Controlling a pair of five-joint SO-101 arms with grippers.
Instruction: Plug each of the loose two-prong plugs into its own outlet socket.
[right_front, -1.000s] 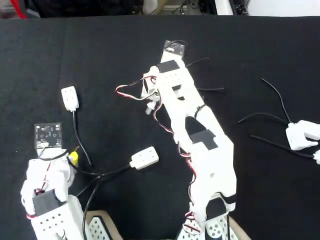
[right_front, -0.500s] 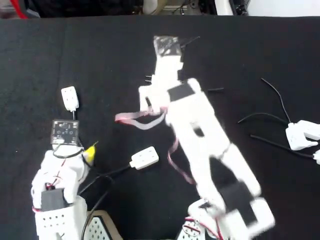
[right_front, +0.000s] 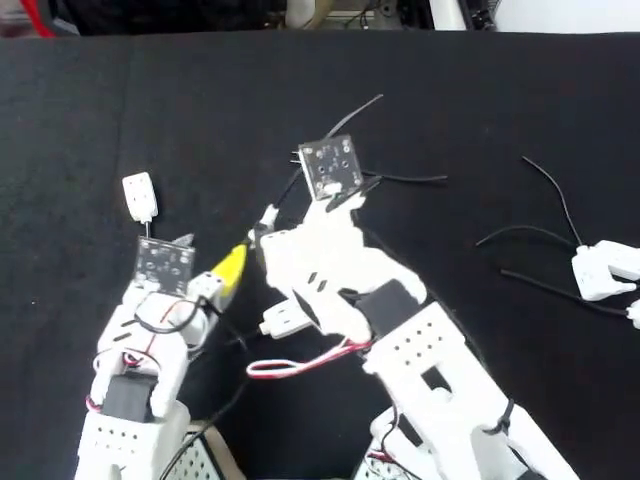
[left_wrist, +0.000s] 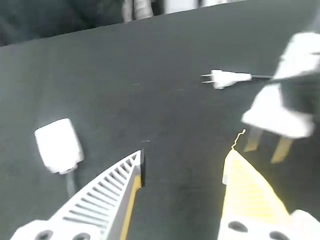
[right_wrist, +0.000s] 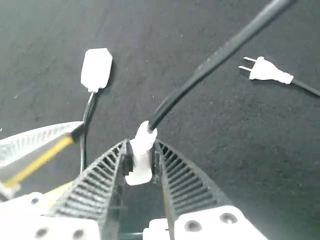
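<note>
My right gripper (right_wrist: 141, 145) is shut on a white two-prong plug (right_wrist: 140, 162) whose black cord (right_wrist: 210, 65) runs away across the table. In the high view this gripper (right_front: 266, 222) hangs near table centre, beside my left gripper (right_front: 205, 255). The left gripper (left_wrist: 187, 152) is open and holds nothing; the held plug (left_wrist: 275, 117) hovers just off its yellow finger (left_wrist: 250, 195), prongs down. A white outlet socket (right_front: 140, 197) lies ahead of the left arm, seen as the socket (left_wrist: 57, 145) and the socket (right_wrist: 96, 68). A loose plug (left_wrist: 225, 78) lies farther off, also the loose plug (right_wrist: 265, 70).
A second white outlet (right_front: 285, 318) lies partly under the right arm. More white outlet blocks (right_front: 605, 270) with black cords (right_front: 545, 235) sit at the right edge. The black tabletop (right_front: 480, 100) is bare at the back.
The right arm has pulled back from the far centre and swung toward the left arm. The left arm has moved forward and rightward, and its yellow finger now points at the right gripper.
</note>
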